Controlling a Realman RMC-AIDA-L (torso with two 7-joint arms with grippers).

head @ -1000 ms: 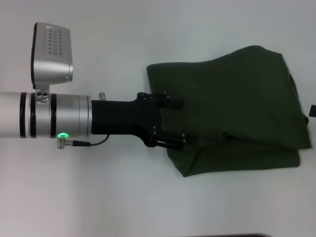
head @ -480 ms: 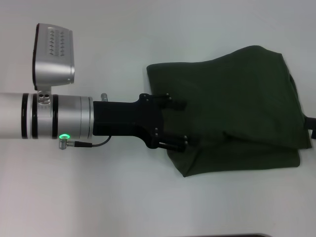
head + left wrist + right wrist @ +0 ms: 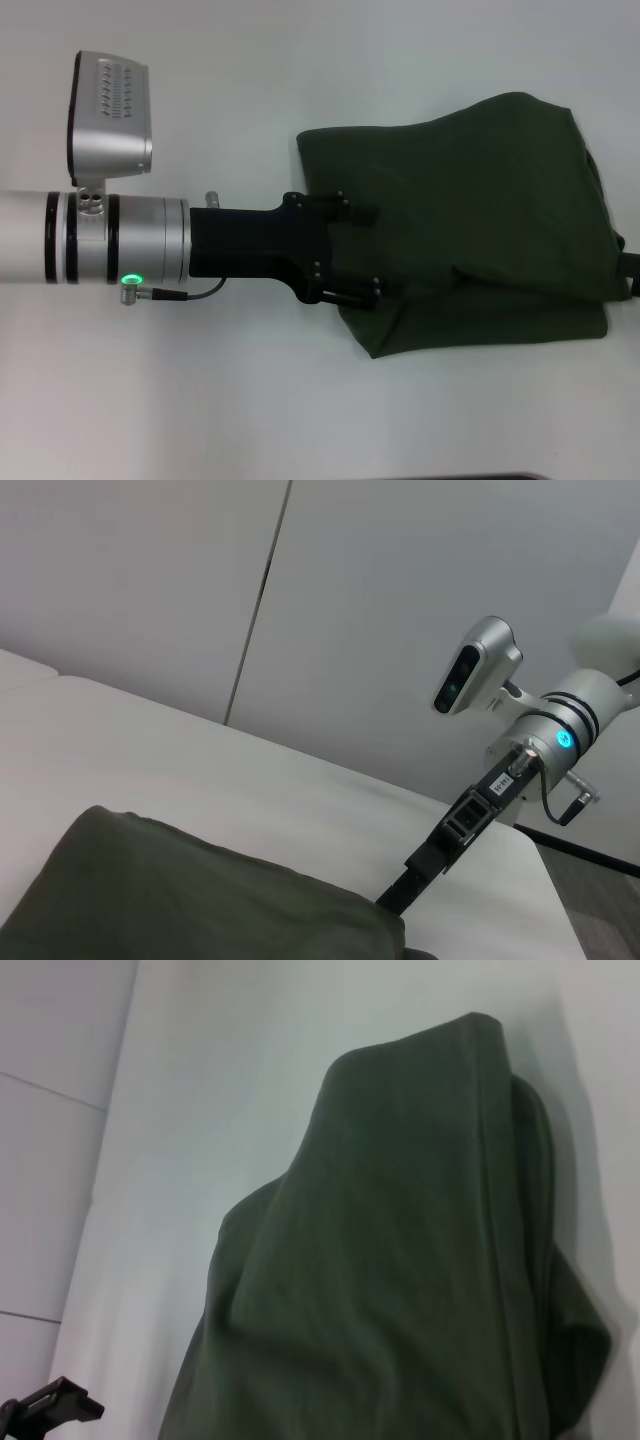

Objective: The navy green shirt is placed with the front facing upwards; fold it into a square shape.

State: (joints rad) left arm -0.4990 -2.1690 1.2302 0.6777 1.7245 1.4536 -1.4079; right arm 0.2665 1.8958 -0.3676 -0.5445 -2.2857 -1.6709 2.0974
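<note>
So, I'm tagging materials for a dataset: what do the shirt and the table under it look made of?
The navy green shirt looks like soft matte knit, probably cotton: it creases and drapes in limp folds. The table looks like smooth, white, hard laminate or painted board.

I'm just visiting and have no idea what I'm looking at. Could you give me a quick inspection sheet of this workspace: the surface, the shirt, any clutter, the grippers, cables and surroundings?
Surface: white table, plain and flat.
Job's things: navy green shirt, folded into a rough, bunched block with uneven edges; no lettering showing.
Clutter: nothing seen.
Grippers: left gripper reaches in from the left, its two fingers spread over the shirt's near edge, open. Right gripper is at the shirt's far right edge.
Cables: short black cable looping at the left wrist beside a green light.
Surroundings: pale wall panels behind the table.
</note>
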